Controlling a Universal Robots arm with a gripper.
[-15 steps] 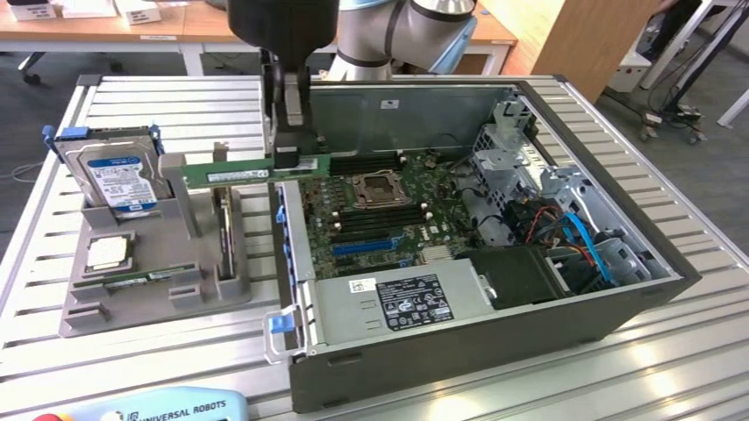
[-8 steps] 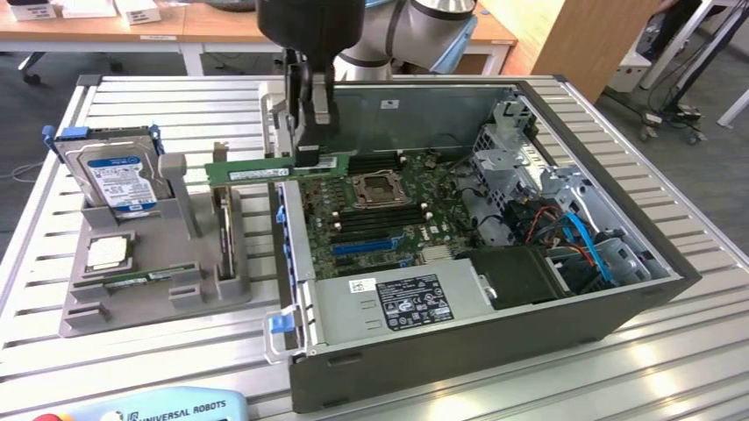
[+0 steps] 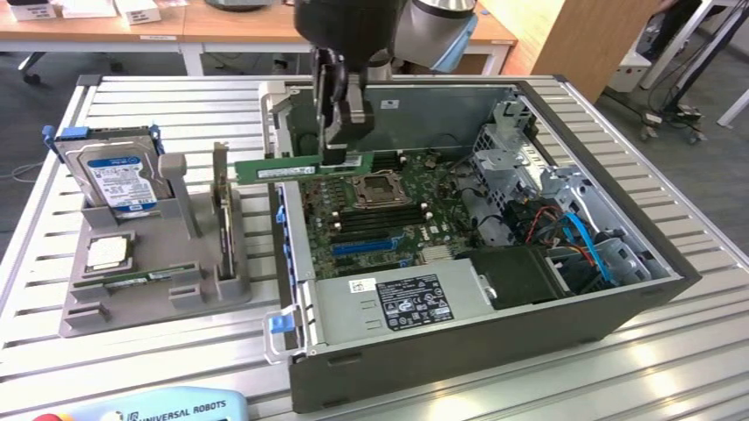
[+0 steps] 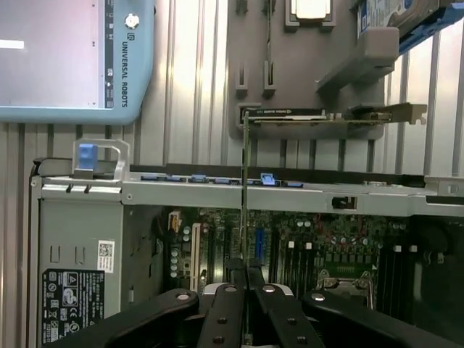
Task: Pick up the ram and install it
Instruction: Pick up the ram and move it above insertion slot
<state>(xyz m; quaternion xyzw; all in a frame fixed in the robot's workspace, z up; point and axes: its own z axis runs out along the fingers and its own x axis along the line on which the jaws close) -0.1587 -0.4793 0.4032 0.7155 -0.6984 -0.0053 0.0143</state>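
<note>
My gripper (image 3: 340,158) is shut on the ram (image 3: 281,169), a long green stick with a white label. I hold it level, on its long edge, above the open computer case. It hangs over the case wall on the exterior view's left, still high above the motherboard. In the wrist view the ram (image 4: 245,188) appears edge-on as a thin line running out from between the two black fingers (image 4: 230,304) of the gripper (image 4: 246,274). The motherboard (image 4: 319,246) lies below it.
The open case (image 3: 468,351) has a processor socket (image 3: 381,189), a power supply (image 3: 392,303) and cables (image 3: 580,237). On the exterior view's left, a grey fixture (image 3: 140,303) holds a hard drive (image 3: 117,180), a processor chip (image 3: 108,253) and an upright card (image 3: 220,210). A teach pendant (image 3: 164,408) lies at the front.
</note>
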